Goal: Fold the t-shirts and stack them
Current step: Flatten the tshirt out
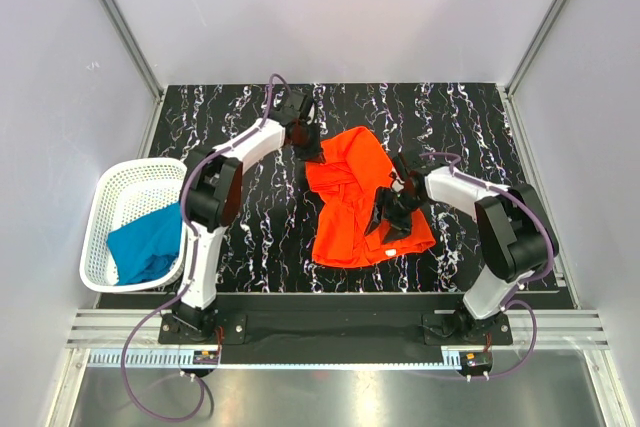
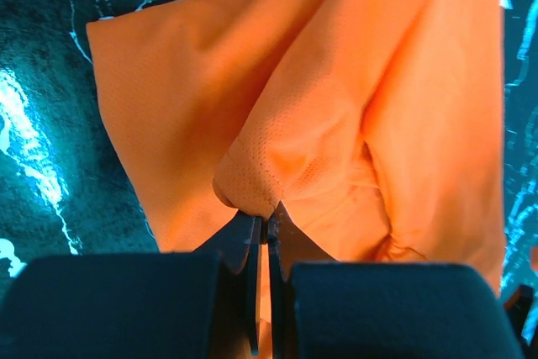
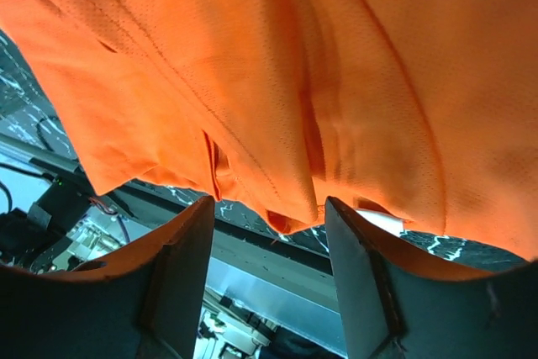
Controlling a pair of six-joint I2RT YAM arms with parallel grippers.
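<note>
The orange-red t-shirt lies crumpled in the middle of the black marbled table. My left gripper is at the shirt's far left corner, shut on a pinched fold of the orange cloth; in the left wrist view the fingertips meet on it. My right gripper sits over the shirt's right half. Its jaws stand open, with the shirt's hem hanging just above and between the fingers. The teal blue t-shirt lies bunched in the basket.
A white mesh basket stands at the table's left edge beside the left arm's base. White walls close in the back and both sides. A metal rail runs along the near edge.
</note>
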